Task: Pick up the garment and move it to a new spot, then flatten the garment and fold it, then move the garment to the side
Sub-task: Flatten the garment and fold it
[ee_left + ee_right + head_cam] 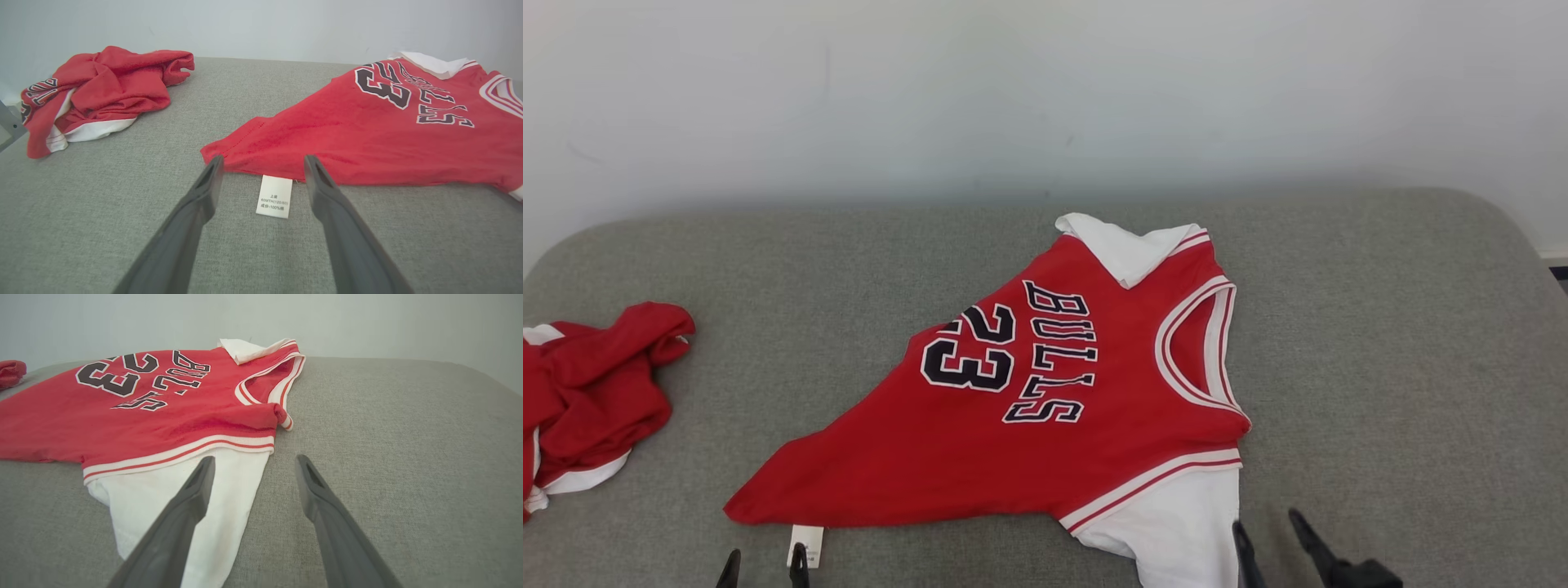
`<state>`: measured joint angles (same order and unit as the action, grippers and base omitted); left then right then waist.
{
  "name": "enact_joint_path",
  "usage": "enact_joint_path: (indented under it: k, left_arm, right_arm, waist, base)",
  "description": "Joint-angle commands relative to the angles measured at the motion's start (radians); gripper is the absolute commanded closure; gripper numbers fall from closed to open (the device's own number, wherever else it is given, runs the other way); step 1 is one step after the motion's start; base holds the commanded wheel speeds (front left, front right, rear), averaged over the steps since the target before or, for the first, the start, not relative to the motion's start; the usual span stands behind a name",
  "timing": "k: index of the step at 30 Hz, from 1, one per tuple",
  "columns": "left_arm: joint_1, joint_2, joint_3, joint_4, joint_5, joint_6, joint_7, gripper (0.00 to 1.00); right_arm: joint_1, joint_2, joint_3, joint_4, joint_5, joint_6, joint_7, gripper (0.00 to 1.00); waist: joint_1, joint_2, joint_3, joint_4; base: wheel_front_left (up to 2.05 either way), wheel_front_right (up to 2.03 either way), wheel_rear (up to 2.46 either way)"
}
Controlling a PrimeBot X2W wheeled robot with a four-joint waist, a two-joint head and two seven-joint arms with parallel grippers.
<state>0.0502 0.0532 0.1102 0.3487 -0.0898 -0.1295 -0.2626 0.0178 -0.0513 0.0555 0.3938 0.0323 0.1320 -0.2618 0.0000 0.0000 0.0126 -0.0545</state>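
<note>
Red-and-white Bulls jersey (1045, 408) lies on grey fabric cushion (1380, 327) — left gripper (765, 563) and right gripper (1266, 523) both spread, empty.

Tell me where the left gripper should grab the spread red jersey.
I'd grip the red jersey at its near hem beside the white label, coming in low from the robot's own side. That edge lies flat and free on the grey cushion, and the open left gripper points straight at it.

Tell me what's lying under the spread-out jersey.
The jersey lies on the grey cushion. A white care label and a white sleeve stick out from underneath; anything else beneath is covered.
</note>
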Motion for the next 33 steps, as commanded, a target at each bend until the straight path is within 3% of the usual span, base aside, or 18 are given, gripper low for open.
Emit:
enact_joint_path:
  k: [1,20,21,22,23,24,25,33]
  left_arm:
    - [-0.009,0.0,-0.001,0.005,-0.005,-0.001,-0.003,0.0]
    - [-0.051,-0.003,-0.045,0.009,-0.033,0.0,-0.003,0.0]
    - [-0.05,-0.003,-0.045,0.009,-0.034,0.0,-0.003,0.0]
    - [-0.05,-0.003,-0.045,0.009,-0.034,0.0,-0.003,0.0]
    - [-0.05,-0.003,-0.046,0.01,-0.036,0.0,-0.003,0.0]
    - [-0.049,-0.003,-0.047,0.011,-0.037,0.0,-0.003,0.0]
    - [-0.047,-0.003,-0.048,0.012,-0.039,0.0,-0.003,0.0]
    - [-0.05,-0.003,-0.043,0.014,-0.06,0.009,-0.003,0.0]
  right_arm:
    - [0.018,0.001,0.01,0.015,-0.014,-0.002,-0.005,0.0]
    - [-0.001,-0.01,0.112,0.21,0.018,-0.002,0.003,0.0]
    - [0.001,-0.011,0.115,0.223,0.018,-0.002,0.003,0.17]
    - [0.001,-0.011,0.115,0.223,0.018,-0.002,0.003,0.17]
    - [0.003,-0.012,0.12,0.237,0.021,-0.002,0.005,0.4]
    - [0.004,-0.013,0.127,0.25,0.025,-0.002,0.006,0.77]
    - [0.003,-0.013,0.134,0.259,0.03,-0.002,0.007,1.0]
    - [-0.005,-0.076,0.083,0.228,0.065,-0.006,0.004,1.0]
  waist:
    - [0.0,0.0,0.01,0.003]
    - [0.0,0.0,0.082,0.03]
    - [0.0,0.0,0.083,0.031]
    - [0.0,0.0,0.083,0.031]
    - [0.0,0.0,0.083,0.031]
    - [0.0,0.0,0.082,0.031]
    - [0.0,0.0,0.081,0.03]
    - [0.0,0.0,0.076,0.019]
  base:
    - [0.0,0.0,0.0]
    - [0.0,0.0,0.0]
    - [0.0,0.0,0.0]
    - [0.0,0.0,0.0]
    - [0.0,0.0,0.0]
    - [0.0,0.0,0.0]
    - [0.0,0.0,0.0]
    - [0.0,0.0,0.0]
